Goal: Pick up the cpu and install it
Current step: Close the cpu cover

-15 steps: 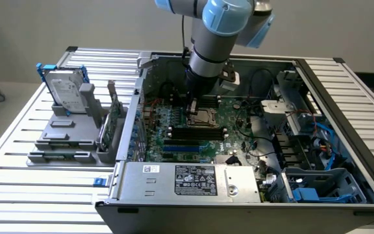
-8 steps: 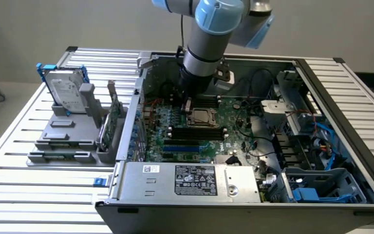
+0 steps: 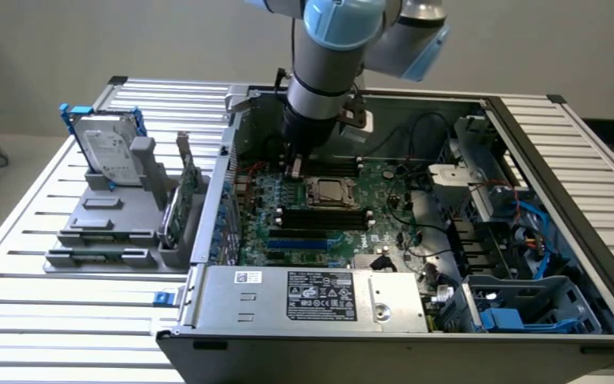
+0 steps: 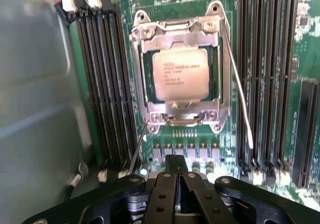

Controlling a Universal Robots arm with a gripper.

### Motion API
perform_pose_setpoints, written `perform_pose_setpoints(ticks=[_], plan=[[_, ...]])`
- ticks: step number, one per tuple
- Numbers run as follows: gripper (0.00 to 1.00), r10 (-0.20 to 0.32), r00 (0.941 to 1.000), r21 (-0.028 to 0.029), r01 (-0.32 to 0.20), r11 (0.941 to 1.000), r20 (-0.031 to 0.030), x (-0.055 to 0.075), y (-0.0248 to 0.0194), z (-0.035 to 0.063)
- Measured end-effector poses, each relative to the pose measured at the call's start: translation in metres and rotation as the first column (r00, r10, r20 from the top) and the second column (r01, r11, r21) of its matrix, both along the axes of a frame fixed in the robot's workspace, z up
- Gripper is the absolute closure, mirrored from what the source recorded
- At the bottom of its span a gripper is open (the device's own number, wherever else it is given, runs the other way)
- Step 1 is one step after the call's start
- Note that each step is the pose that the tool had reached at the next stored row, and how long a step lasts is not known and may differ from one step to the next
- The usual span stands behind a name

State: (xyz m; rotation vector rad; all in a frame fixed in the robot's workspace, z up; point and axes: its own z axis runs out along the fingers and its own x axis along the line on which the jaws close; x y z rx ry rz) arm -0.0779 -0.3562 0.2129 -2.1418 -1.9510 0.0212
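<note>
The cpu, a small square chip with a shiny silver-grey top and printed text, lies flat inside the metal-framed socket on the green motherboard. The socket frame rests over the chip's edges. In the exterior view the cpu sits mid-board inside the open computer case. My gripper is shut with nothing between its fingers. It hovers just off one side of the socket, apart from the chip. In the exterior view my gripper hangs over the board toward that view's left of the socket.
Black memory slots flank the socket on both sides. A thin wire lever runs along the socket. The case wall is close by. A power supply fills the case front. A hard drive stands on a grey holder outside.
</note>
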Motion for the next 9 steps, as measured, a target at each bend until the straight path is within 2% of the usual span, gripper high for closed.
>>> perform_pose_setpoints(ticks=[3, 6, 9], plan=[[0.89, -0.001, 1.0, 0.006, 0.001, 1.0, 0.0, -0.004, 0.0, 0.0103], [0.89, -0.002, 1.0, 0.0095, 0.002, 1.0, 0.0, -0.007, 0.0, 0.0207], [0.89, -0.002, 1.0, 0.0109, 0.002, 0.9999, 0.0002, -0.007, 0.0002, 0.021]])
